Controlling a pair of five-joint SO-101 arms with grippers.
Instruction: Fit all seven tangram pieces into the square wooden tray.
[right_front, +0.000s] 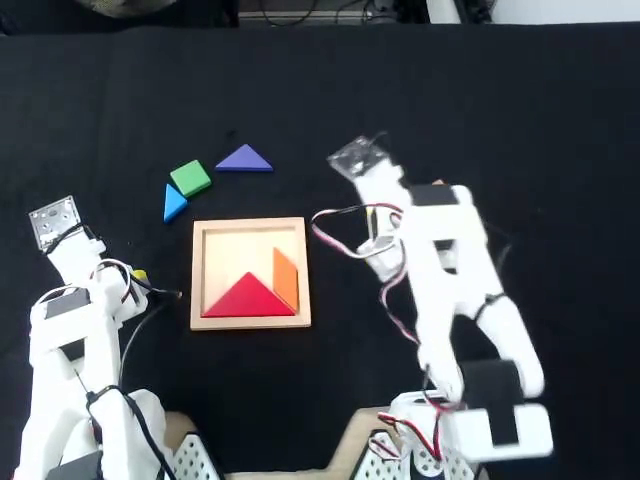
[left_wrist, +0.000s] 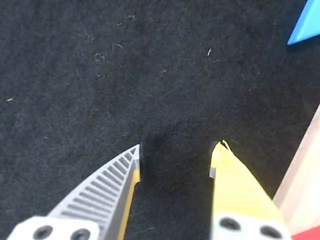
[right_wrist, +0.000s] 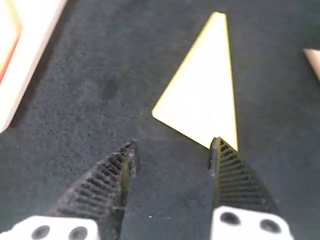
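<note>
Mid-frame in right wrist view, yellow triangle (right_wrist: 205, 95) just ahead of my right gripper (right_wrist: 172, 145), fingers spread, empty. Pickup step, I reckon: next straddle and pinch it; left gripper (left_wrist: 177, 147) spread too, idle

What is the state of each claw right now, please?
The left claw is open, holding nothing.
The right claw is open, holding nothing, close to the yellow triangle.
</note>
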